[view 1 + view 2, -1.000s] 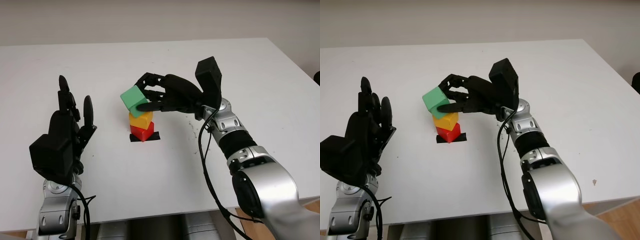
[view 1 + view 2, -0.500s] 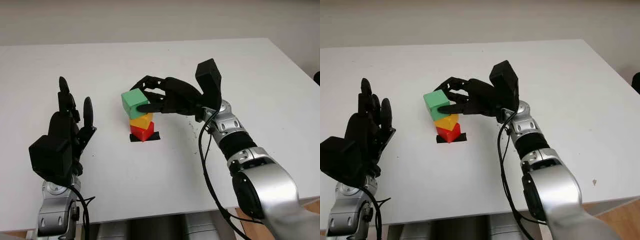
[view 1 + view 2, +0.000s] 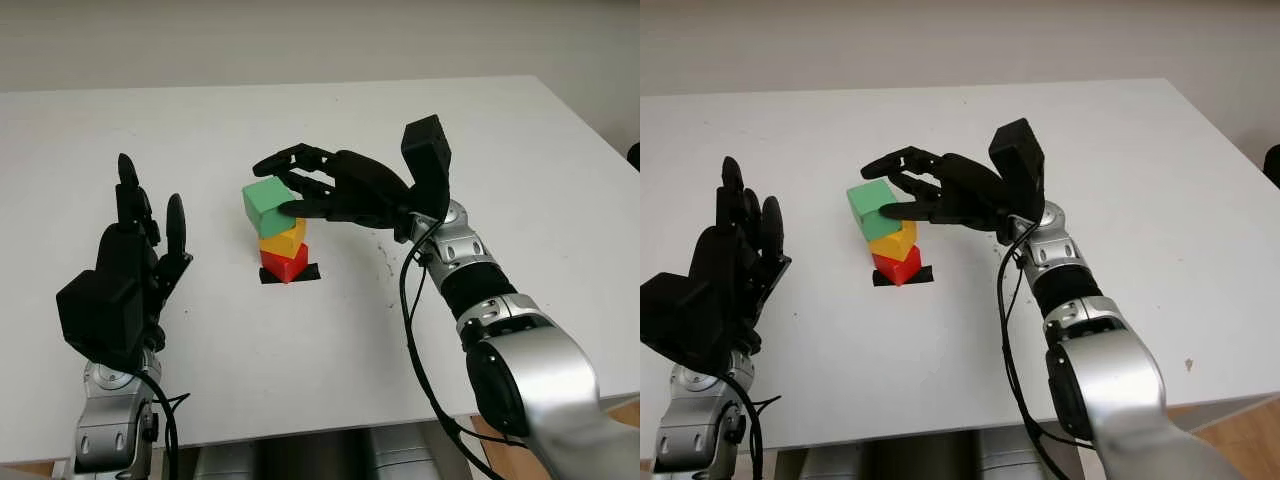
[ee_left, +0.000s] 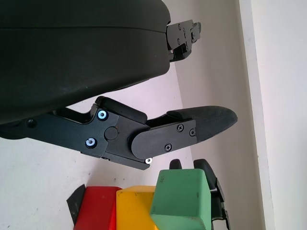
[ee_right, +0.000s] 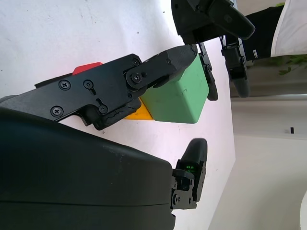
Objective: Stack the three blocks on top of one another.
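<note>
Green block (image 3: 266,205) atop yellow block (image 3: 285,240) and red block (image 3: 284,264), mid-counter (image 3: 500,140). Right hand (image 3: 318,185) just beside, thumb touching, other fingers lifted off. Left hand (image 3: 130,260) open, well apart.

I am working in what looks like a lab or test room: a plain white table (image 3: 480,130) is stretching out before me, a bare pale wall (image 3: 300,40) is running along twelve o'clock, and a black tape mark (image 3: 305,272) is sitting at the centre.
</note>
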Robot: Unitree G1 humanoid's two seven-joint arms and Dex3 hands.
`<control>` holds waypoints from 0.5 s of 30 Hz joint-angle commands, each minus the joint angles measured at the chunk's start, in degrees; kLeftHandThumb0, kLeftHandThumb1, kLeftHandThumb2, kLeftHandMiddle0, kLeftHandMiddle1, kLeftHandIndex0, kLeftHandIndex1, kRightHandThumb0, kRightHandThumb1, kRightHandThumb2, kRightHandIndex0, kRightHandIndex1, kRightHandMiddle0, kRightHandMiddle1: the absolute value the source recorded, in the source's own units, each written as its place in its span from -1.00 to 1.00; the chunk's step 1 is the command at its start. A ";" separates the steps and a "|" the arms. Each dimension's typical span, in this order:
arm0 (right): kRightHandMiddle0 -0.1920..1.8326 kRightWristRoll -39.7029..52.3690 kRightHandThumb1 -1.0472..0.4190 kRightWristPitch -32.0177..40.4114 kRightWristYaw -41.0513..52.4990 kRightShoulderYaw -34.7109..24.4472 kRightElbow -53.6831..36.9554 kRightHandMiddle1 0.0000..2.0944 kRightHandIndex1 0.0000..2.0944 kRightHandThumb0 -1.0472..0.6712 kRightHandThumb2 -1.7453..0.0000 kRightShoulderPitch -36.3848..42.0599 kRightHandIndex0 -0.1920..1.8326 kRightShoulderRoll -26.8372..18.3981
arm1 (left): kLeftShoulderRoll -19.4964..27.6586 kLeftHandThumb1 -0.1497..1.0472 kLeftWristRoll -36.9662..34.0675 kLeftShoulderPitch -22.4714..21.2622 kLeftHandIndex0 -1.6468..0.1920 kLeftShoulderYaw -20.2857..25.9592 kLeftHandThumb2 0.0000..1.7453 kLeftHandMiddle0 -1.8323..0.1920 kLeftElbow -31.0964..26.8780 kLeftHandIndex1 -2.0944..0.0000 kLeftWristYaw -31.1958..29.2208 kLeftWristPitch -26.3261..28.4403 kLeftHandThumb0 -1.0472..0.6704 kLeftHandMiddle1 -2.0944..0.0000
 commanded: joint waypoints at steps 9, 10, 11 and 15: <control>-0.99 1.67 -0.78 -4.66 10.96 -0.25 -2.61 -0.77 -1.00 -0.49 0.94 -2.71 -1.00 -4.37 | 0.92 1.00 -0.18 -0.08 1.00 0.30 -0.28 1.00 -0.99 1.00 -0.25 0.06 -0.64 1.00; -1.00 2.15 -0.78 -4.81 12.08 -0.51 -2.93 -0.83 -1.00 -0.51 0.94 -2.87 -1.00 -4.67 | 0.93 1.00 -0.20 -0.09 1.00 0.24 -0.28 1.00 -1.02 1.00 -0.24 0.09 -0.64 1.00; -1.00 2.57 -0.78 -4.78 12.70 -0.75 -3.55 -0.88 -1.00 -0.53 0.94 -2.89 -1.00 -4.95 | 0.94 1.00 -0.22 -0.08 1.00 0.20 -0.27 1.00 -1.07 1.00 -0.25 0.14 -0.64 1.00; -1.00 4.78 -0.88 -3.30 10.60 -2.54 -7.82 -0.99 -1.00 -0.73 0.91 -1.13 -1.00 -5.40 | 0.89 1.00 -0.57 -0.17 1.00 0.29 -0.28 1.00 -1.02 1.00 -0.33 0.13 -0.63 1.00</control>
